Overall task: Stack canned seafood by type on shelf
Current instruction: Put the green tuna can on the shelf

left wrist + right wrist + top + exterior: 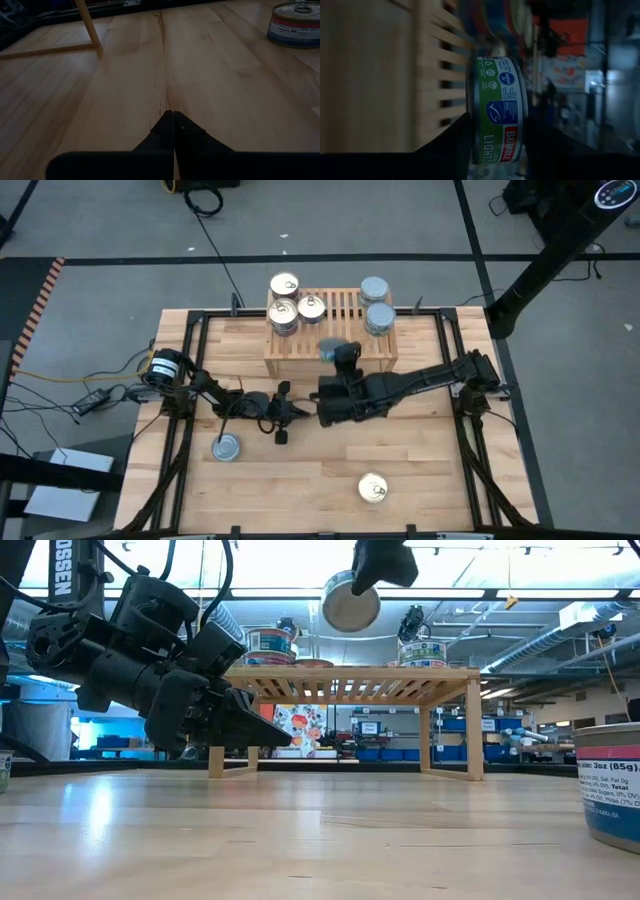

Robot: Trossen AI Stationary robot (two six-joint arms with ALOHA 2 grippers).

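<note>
The right gripper (352, 602) grips a small round silver-topped tin (350, 604) above the light wooden slatted shelf (345, 686), at 12 o'clock; the left gripper (281, 417) rests closed, empty.

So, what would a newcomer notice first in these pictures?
Probably the tin held in the air by the right gripper, above the shelf. Next, the tins already on the shelf: gold tops at its left end, silver tops at its right. The left gripper rests shut, low over the table.

Plank table (420, 470) bears shelf (340, 352) and two tins (226, 447).
</note>
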